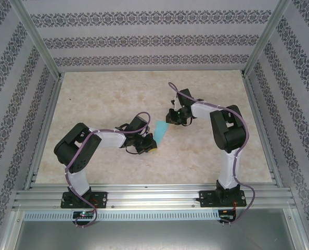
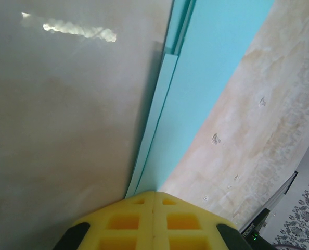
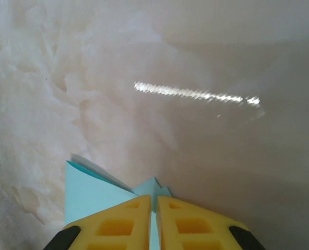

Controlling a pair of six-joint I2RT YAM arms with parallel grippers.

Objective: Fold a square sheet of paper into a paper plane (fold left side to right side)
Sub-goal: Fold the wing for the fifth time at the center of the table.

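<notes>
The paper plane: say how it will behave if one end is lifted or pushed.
Probably floppy: the paper plane is thin folded paper, with layers separating along its edge. Likely very light and easy to slide on the glossy table. Its flaps, raised by the right gripper, could spring open or crease if pinched hard.

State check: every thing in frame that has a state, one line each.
turquoise paper: folded narrow, layers showing, spanning between both grippers
left gripper: shut, tips at one end of the paper, grip unclear
right gripper: slightly open at the paper's other end
</notes>
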